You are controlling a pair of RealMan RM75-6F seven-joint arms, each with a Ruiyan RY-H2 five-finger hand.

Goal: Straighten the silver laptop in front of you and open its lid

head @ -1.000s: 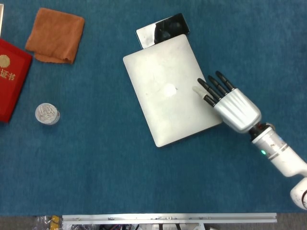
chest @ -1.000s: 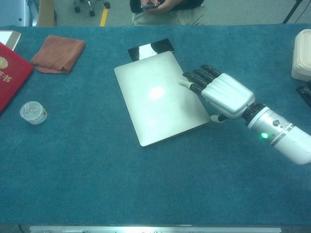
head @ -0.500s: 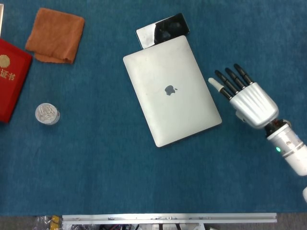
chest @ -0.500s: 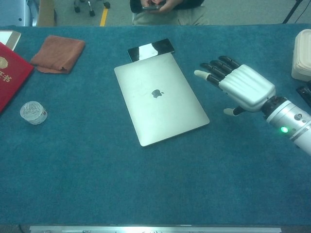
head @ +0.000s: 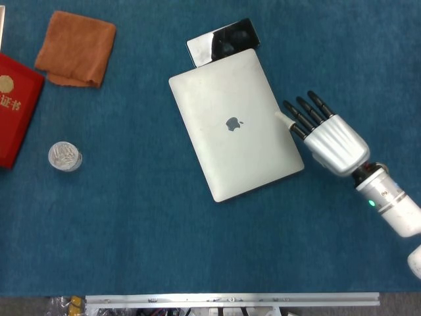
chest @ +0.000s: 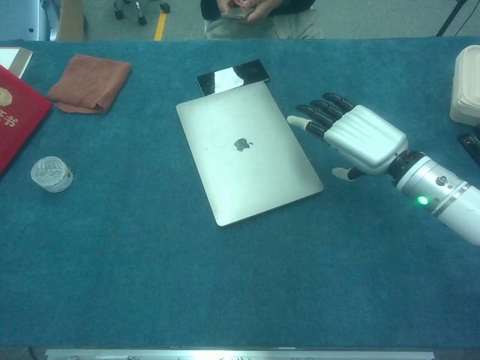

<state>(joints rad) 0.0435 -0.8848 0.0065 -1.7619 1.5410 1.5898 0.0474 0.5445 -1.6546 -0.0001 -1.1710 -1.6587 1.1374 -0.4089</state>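
A teal cloth-covered table filled both views. On it, near the middle, the silver laptop lay closed and flat, turned askew so that its edges ran at a slant to the table's front edge, its logo facing up. A black glossy slab poked out from under the laptop's far corner, touching it.

The right arm reached in from the right side, and the right hand lay palm down just beside the laptop's right edge. Its fingers were stretched out and slightly apart, holding nothing, with the pale fingertip nearest the laptop at or just over that edge; whether it touched the lid could not be told. In the chest view the same hand hovered low above the cloth, thumb tucked below.

The left hand did not appear in either view.

At the far left lay a red booklet with gold characters, partly cut off by the frame. Beyond it, a folded orange-brown cloth rested flat. Near the booklet stood a small clear round container with a crinkled silvery top; its contents could not be made out. At the right edge of the chest view sat a white lidded box, closed.
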